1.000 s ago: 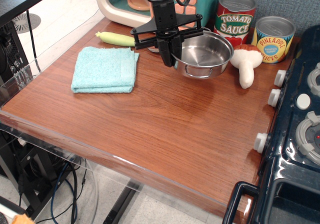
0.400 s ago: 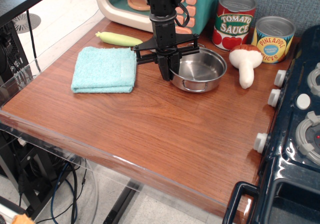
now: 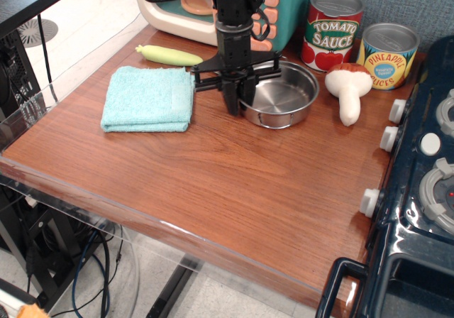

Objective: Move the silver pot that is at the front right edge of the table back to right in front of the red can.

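The silver pot sits on the brown table, at the back, in front of and slightly left of the red Tomato Sauce can. My gripper comes straight down at the pot's left rim, with its black fingers close together on either side of that rim. It looks shut on the rim. The pot appears to rest on the tabletop and stands level. A wire loop handle shows on its front side.
A folded teal towel lies left of the gripper, with a yellow-green corn cob behind it. A toy mushroom and the yellow Pineapple can are right of the pot. A teal toy appliance stands behind, and the dark blue toy stove is along the right edge.
The gripper and the pot have come down and moved a little left and forward. The pot was held above the table and now sits low on it.
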### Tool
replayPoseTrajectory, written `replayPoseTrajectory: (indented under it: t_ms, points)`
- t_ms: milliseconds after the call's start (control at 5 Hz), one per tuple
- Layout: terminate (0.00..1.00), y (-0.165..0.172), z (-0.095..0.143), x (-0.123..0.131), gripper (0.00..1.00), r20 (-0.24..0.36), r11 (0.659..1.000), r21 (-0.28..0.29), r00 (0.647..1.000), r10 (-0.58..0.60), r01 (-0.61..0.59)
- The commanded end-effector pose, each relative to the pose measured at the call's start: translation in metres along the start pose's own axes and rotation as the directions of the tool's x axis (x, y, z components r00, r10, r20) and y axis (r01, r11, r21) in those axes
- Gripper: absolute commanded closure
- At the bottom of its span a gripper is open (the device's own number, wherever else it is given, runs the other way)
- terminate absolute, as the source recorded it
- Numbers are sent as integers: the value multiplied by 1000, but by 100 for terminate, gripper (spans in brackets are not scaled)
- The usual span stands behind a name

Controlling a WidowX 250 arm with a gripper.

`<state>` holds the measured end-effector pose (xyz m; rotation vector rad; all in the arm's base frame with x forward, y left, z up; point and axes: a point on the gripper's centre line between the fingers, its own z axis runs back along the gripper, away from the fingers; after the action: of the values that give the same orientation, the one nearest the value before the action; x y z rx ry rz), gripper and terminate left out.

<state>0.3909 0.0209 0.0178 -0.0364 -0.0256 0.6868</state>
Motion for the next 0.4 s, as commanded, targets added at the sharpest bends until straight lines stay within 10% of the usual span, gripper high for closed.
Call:
replayPoseTrajectory:
  t_ms: [0,200]
  points:
    - [0,22,33,0,0,81,999,-40,996,34,-31]
    - [0,20,41,-3,0,91,999,-44,996,25,-21]
